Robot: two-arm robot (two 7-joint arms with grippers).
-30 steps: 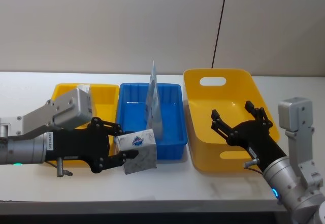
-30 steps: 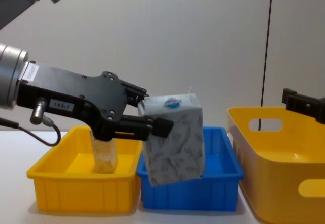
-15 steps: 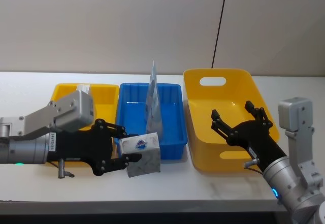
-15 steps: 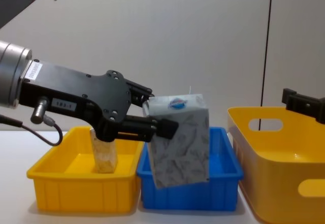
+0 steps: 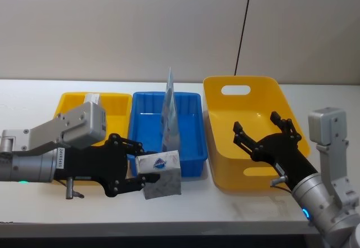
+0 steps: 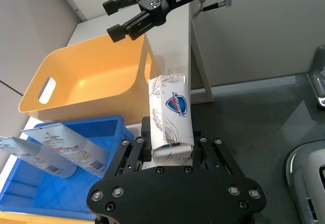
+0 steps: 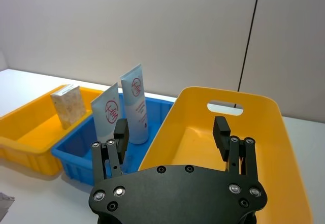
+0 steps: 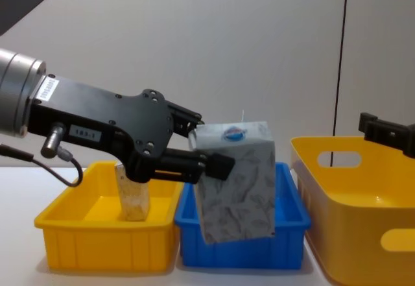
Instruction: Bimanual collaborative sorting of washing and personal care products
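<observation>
Item: pack (image 5: 163,175), clamped in left pincer (image 5: 145,168), held above worktop (image 5: 236,203) before blue bin (image 5: 188,161), now shifted rightward toward right pincer (image 5: 263,132), which stays spread wide over big yellow bin (image 5: 222,166), so handover looks near

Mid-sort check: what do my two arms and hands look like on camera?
The left hand and right hand are matt black: flat plates studded with silver screws, with linked black fingers. Each forearm is silver-grey and carries a boxy grey block. The left has a white printed label, and a thin black cable loops under it. A small blue light glows on the right forearm.
</observation>
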